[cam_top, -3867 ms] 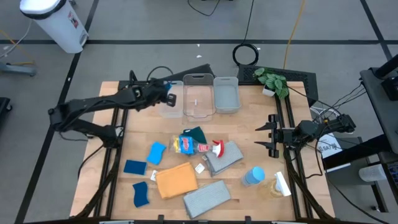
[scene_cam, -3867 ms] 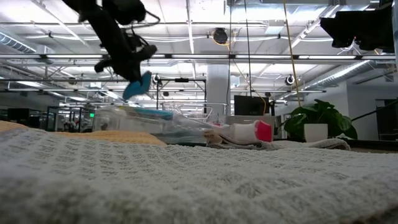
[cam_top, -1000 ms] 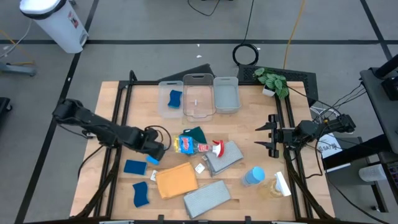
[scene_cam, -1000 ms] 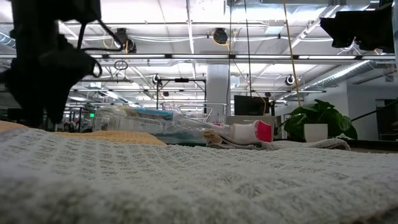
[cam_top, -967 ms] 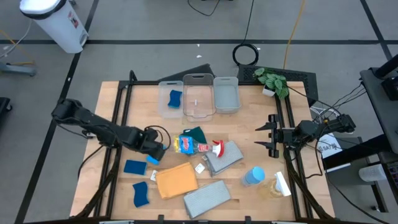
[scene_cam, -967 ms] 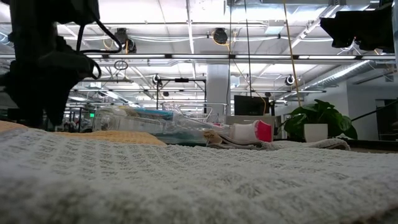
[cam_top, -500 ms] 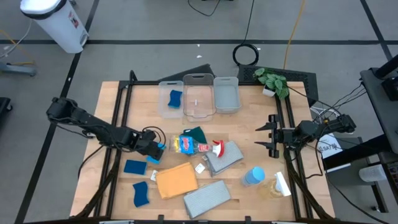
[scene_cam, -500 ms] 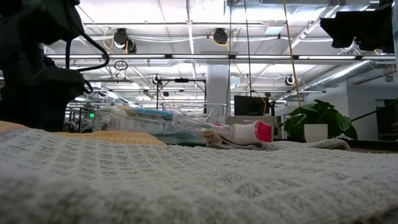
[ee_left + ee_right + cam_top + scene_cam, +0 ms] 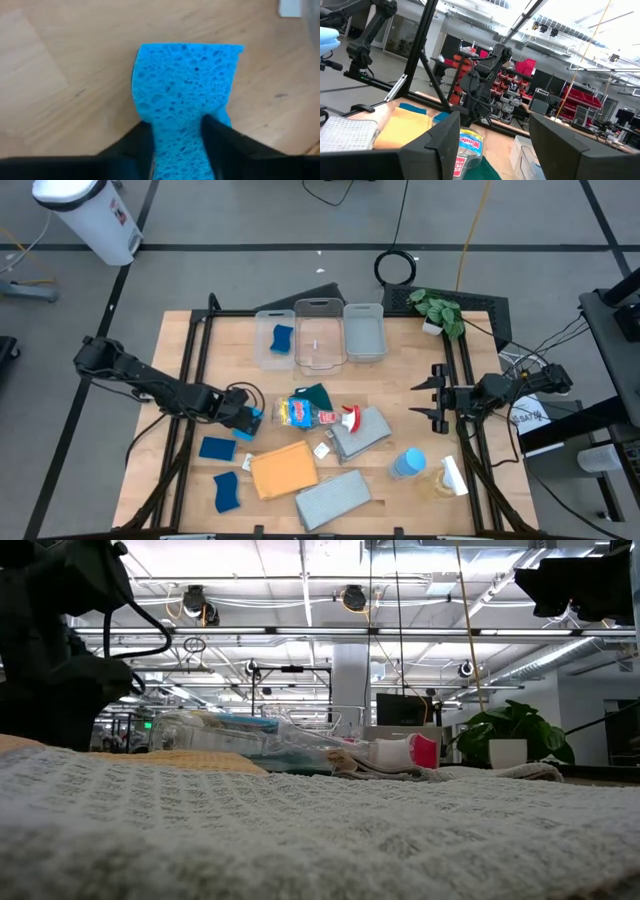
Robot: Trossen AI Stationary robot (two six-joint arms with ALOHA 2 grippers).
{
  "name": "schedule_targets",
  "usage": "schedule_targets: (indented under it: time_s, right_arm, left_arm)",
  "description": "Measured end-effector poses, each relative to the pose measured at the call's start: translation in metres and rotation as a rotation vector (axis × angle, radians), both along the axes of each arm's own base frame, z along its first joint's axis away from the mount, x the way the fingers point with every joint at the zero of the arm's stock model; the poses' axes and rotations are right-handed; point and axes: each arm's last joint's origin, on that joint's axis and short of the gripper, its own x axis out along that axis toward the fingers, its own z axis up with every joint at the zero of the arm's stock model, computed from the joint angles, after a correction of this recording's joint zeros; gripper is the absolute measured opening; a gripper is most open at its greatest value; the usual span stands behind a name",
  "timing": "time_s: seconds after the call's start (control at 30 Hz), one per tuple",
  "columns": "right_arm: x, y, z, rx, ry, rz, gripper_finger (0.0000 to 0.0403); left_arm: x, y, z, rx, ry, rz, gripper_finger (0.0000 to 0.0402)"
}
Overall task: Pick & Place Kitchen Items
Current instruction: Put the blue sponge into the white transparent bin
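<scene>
Across the pale wooden table (image 9: 400,380), bare board lies along the right side and between the bins and the clutter. Three clear rectangular plastic bins (image 9: 320,335) line the far edge; the leftmost holds one small blue sponge (image 9: 281,338). Two folded grey cloths (image 9: 333,498) and one folded orange cloth (image 9: 283,471) crowd the near edge. Two darker blue sponges (image 9: 216,448) sit near the left edge. The left gripper (image 9: 252,420), left of centre, pinches a light-blue porous sponge (image 9: 182,95) between its fingers (image 9: 222,142) above bare wood. The right gripper (image 9: 432,399) waits by the right edge, fingers spread, holding nothing.
</scene>
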Motion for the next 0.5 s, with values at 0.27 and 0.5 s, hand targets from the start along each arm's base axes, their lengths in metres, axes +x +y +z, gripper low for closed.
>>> schedule_targets:
  time_s: [0.27,0.5]
  right_arm:
    - [0.0,0.0,0.0,0.0,0.0,0.0,0.0206]
    - [0.0,0.0,0.0,0.0,0.0,0.0,0.0208]
  left_arm:
    - [-0.005,0.003,0.004,0.006,0.001,0.012,0.0011]
    - [-0.012,0.011,0.027,0.048,-0.125,0.048,0.0007]
